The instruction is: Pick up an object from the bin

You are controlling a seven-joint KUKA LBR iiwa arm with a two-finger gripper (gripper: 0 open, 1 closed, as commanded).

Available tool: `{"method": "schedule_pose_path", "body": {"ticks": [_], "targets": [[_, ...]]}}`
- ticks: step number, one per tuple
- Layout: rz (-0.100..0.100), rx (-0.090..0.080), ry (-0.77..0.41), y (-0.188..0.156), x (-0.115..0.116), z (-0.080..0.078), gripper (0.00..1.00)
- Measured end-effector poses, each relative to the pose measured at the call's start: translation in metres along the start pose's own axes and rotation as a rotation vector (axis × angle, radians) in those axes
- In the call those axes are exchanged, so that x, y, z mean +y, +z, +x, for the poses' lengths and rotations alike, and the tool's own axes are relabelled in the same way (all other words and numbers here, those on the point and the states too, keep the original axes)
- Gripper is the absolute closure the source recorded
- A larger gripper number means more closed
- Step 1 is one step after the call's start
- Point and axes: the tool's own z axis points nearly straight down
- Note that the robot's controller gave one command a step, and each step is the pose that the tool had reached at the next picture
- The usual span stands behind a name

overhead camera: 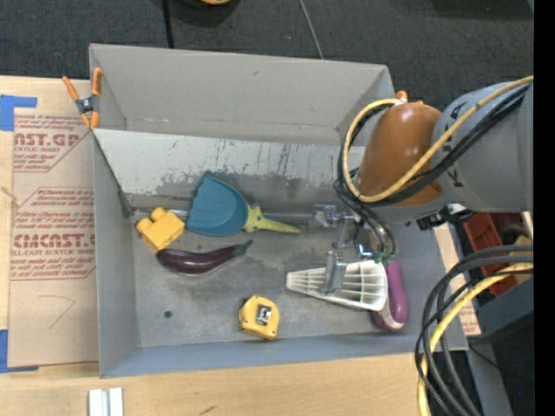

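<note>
The grey metal bin point(234, 94) has a scratched floor with six things lying on it. At 10 o'clock lies a blue scoop point(215, 206) with a yellow handle. At 9 o'clock is a yellow block point(160, 228), and just beside it a purple eggplant point(201, 258). At 6 o'clock is a yellow tape measure point(259, 316). At 4 o'clock is a white ribbed plastic piece with a purple object beside it.

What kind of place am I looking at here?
Probably a robotics lab: a cabled robot arm reaches into a grey metal bin holding mismatched odds: a toy aubergine, a tape measure, a ribbed plastic piece.
</note>
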Motion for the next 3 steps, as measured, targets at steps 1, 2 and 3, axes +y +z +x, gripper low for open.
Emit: {"method": "schedule_pose_path", "body": {"ticks": [1,2,3], "targets": [[-0.007,-0.004,-0.396,0.0355,-0.0409,0.0648,1.00],[-0.006,-0.004,-0.396,0.0355,-0.0409,0.0648,1.00],[-0.006,-0.004,-0.396,0.0355,-0.0408,0.0648,1.00]]}}
